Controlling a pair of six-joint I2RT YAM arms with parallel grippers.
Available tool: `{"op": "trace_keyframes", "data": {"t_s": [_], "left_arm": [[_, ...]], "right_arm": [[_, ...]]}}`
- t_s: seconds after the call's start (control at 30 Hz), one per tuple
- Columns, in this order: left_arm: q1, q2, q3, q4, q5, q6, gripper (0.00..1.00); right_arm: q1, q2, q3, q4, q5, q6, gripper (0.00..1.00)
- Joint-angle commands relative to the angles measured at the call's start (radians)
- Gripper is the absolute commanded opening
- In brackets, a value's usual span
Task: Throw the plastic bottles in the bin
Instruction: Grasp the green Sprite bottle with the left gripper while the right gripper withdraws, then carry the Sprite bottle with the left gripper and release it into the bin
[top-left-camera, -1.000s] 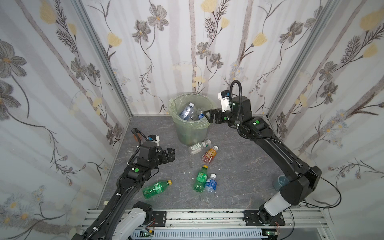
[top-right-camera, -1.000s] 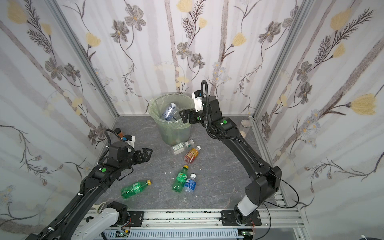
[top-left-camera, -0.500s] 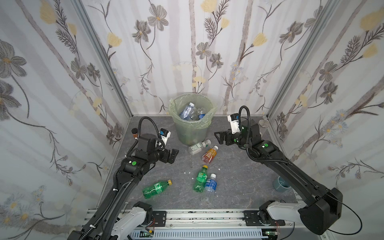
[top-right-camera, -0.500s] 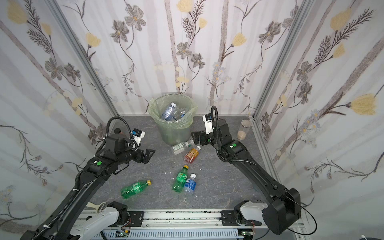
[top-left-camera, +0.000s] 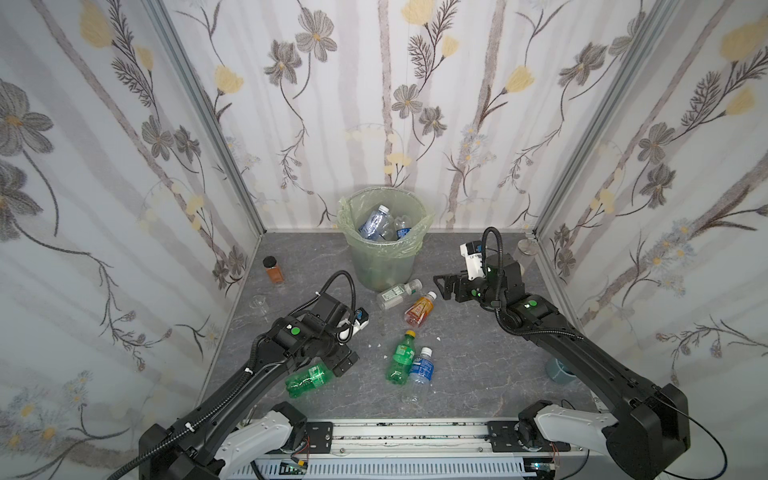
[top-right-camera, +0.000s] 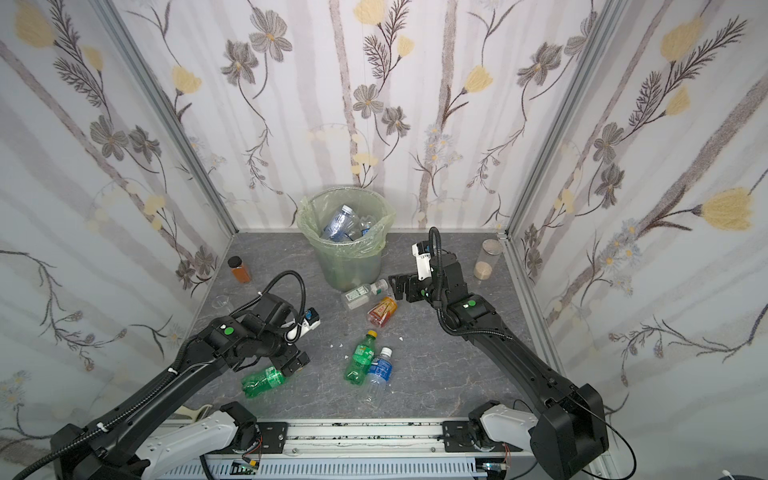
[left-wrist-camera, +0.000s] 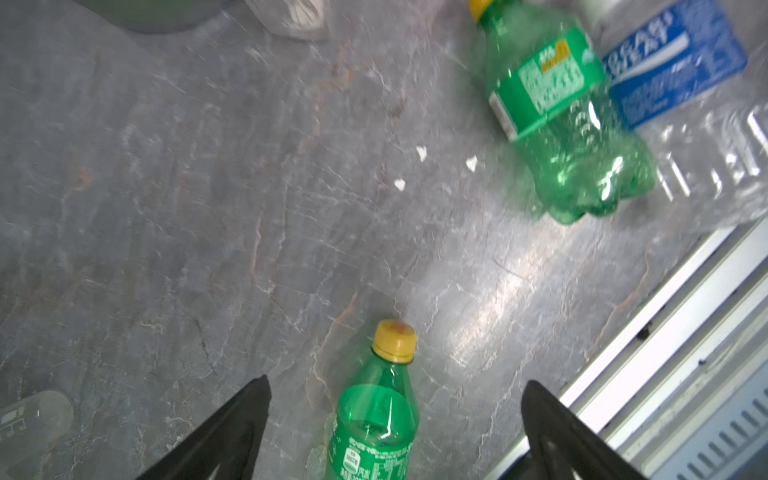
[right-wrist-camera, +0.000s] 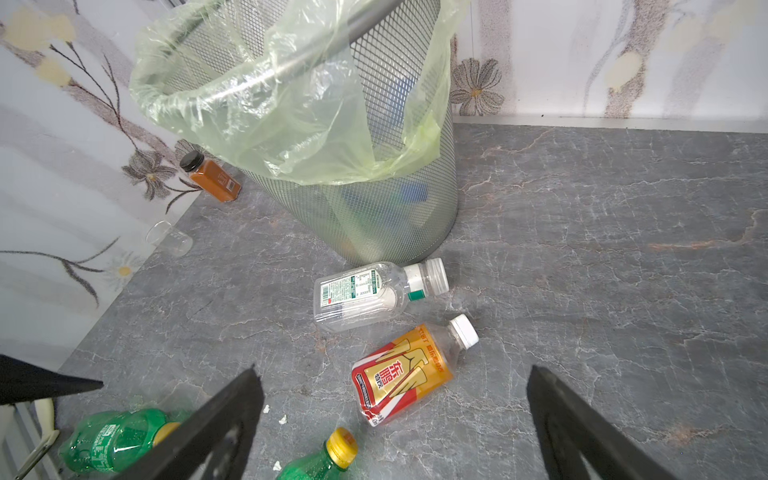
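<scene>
L jaws wide astride green bottle (yellow cap); R jaws wide

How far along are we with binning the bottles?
Done: several bottles lie in the bin. In hand: nothing gripped; the left pincer stands open astride the near green bottle, the right pincer open and empty near the orange bottle. Left: five on the table, those two plus the white-label bottle, the second green bottle and the blue-label bottle.
</scene>
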Motion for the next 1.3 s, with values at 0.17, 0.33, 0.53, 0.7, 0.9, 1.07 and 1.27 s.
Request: {"op": "trace_keyframes", "data": {"t_s": [0.17,0.33,0.53,0.7,0.9,1.07,1.27], "left_arm": [[-0.03,0.03,-0.096,-0.111,-0.15,0.034,0.95],[-0.03,0.096,-0.115,-0.096,-0.231,0.018,0.9],[-0.03,0.136,-0.15,-0.082,-0.185,0.043,0.88],[-0.031,0.169,-0.173,-0.058,-0.177,0.059,0.9],[-0.03,0.174,-0.191,-0.035,-0.193,0.052,0.88],[-0.03,0.223,-0.182,-0.034,-0.243,0.018,0.79],[-0.033,0.281,-0.188,-0.011,-0.302,0.012,0.72]], "right_arm": [[-0.017,-0.024,-0.03,0.065,-0.023,-0.001,1.0],[-0.024,-0.04,-0.034,0.065,-0.029,-0.002,1.0],[-0.038,-0.067,-0.053,0.065,-0.029,-0.005,1.0],[-0.048,-0.09,-0.066,0.068,-0.032,-0.004,1.0],[-0.05,-0.117,-0.07,0.072,-0.048,-0.002,1.0],[-0.056,-0.156,-0.083,0.072,-0.054,-0.004,1.0],[-0.059,-0.215,-0.097,0.072,-0.061,-0.005,1.0]]}}
